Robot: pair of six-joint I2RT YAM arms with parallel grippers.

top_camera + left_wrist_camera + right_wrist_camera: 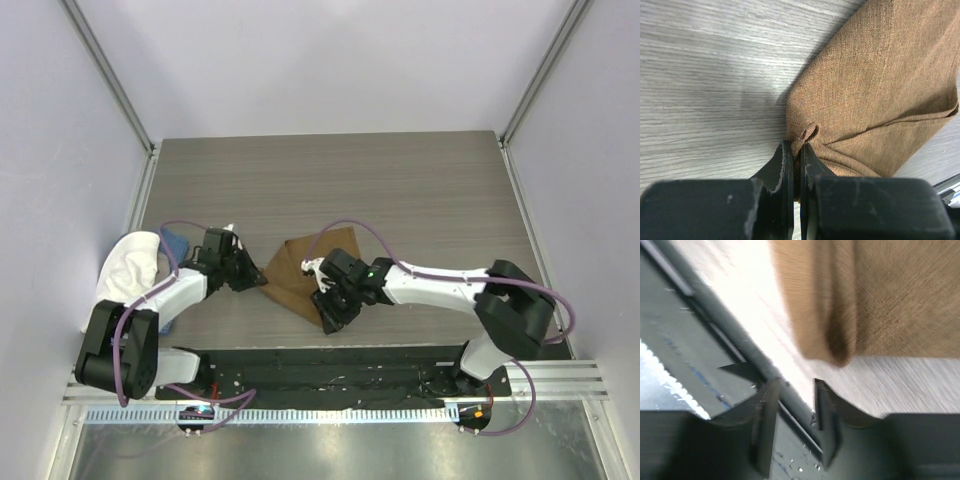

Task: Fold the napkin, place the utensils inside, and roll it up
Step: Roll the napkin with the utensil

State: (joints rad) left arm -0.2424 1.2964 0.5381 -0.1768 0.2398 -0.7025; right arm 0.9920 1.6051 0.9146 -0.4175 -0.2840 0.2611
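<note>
The tan-brown napkin (310,272) lies folded on the wooden table, its near corner reaching toward the front edge. My left gripper (258,281) is shut on the napkin's (880,90) left corner, and a small pucker of cloth shows just past the fingertips (785,152). My right gripper (328,318) hovers over the napkin's near corner (840,305) with its jaws apart and nothing between them; the cloth lies just beyond the fingertips (822,390). The utensils are hidden or out of view.
A white cloth (132,262) and a blue cloth (176,242) lie at the table's left edge behind the left arm. A black strip (330,365) runs along the table's front edge just below the right gripper. Grey walls enclose the table.
</note>
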